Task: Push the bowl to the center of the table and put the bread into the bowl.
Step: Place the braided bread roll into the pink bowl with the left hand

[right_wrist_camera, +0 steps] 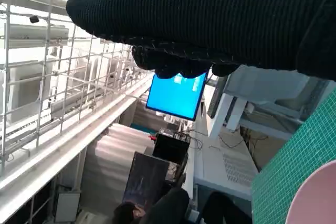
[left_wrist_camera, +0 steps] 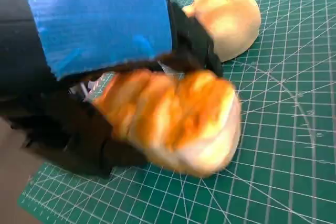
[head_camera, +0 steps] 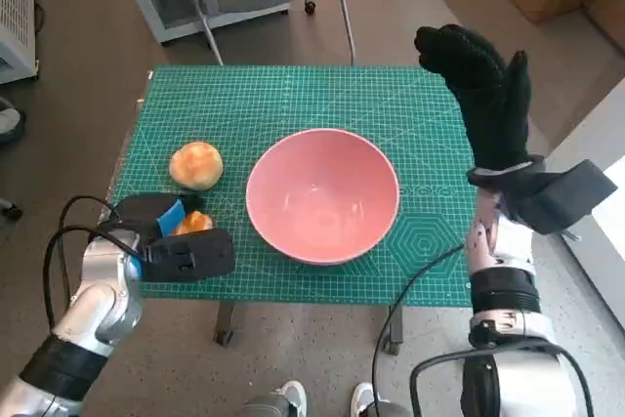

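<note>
Left robot hand: our left robot hand (head_camera: 181, 246) sits low at the lower left of the head view, its fingers closed round a golden bread roll (left_wrist_camera: 173, 121); the left wrist view shows the roll wedged under the blue-taped back, its free end poking out over the green cutting mat (head_camera: 293, 95).
Step in hand: we judge the roll is gripped and not yet carried, so the job now is lift and transfer.
Lift: we should raise it straight off the mat first, since soft bread can squash or slip if we drag it.
Pink bowl: the pink bowl (head_camera: 322, 194) stands near the middle of the table, just to the right of our left hand in the head view, empty as far as we can see.
Carry: we want the roll to clear the near rim, then come down over the bowl's hollow before we let go.
Second roll: a rounder bun (head_camera: 196, 164) lies on the mat just beyond our left hand; we should avoid knocking it.
Right robot hand: our gloved right robot hand (head_camera: 483, 85) is held up at the upper right, fingers extended, holding nothing, clear of the bowl.
</note>
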Action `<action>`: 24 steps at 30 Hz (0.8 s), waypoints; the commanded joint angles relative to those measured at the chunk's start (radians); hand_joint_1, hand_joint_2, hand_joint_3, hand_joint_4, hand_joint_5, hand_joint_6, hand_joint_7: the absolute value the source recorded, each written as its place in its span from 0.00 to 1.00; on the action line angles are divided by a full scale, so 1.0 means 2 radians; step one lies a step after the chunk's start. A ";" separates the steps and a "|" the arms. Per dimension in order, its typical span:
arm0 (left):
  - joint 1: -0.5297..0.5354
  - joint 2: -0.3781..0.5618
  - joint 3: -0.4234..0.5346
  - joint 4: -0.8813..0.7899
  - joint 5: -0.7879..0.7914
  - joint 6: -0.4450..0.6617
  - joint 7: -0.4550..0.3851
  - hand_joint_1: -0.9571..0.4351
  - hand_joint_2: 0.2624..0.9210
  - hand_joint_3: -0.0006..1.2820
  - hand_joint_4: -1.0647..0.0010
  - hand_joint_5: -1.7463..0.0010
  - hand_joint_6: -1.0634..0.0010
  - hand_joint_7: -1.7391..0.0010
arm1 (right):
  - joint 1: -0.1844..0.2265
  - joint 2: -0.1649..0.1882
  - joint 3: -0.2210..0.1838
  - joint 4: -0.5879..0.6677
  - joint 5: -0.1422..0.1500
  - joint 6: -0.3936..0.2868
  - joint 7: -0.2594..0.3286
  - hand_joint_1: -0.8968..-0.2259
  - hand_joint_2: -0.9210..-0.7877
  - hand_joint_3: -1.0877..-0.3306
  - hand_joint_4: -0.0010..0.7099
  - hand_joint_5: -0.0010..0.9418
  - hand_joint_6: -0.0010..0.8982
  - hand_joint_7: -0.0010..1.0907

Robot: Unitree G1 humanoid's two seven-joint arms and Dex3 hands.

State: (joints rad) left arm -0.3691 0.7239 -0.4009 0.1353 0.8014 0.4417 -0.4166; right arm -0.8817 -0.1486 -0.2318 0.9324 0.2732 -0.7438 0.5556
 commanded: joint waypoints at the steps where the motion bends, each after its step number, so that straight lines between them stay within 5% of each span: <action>1: 0.011 0.002 0.005 -0.013 0.004 -0.011 -0.004 0.69 0.98 0.07 0.35 0.29 0.40 0.40 | 0.014 0.001 0.000 0.000 0.004 0.010 0.006 0.49 0.00 0.67 0.36 0.00 0.38 0.01; 17: 0.015 0.014 0.089 -0.188 -0.016 0.018 -0.083 0.69 0.98 0.06 0.33 0.36 0.42 0.31 | 0.008 -0.001 -0.003 0.010 0.007 0.012 0.009 0.51 0.00 0.67 0.36 0.00 0.38 0.01; 24: -0.005 -0.010 0.138 -0.250 -0.052 -0.003 -0.063 0.69 0.99 0.03 0.30 0.39 0.38 0.33 | 0.007 -0.001 -0.003 0.011 0.007 0.013 0.010 0.51 0.00 0.67 0.35 0.00 0.38 0.01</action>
State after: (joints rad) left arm -0.3500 0.7310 -0.1647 -0.3106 0.7318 0.4563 -0.5648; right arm -0.8820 -0.1497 -0.2363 0.9402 0.2807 -0.7340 0.5676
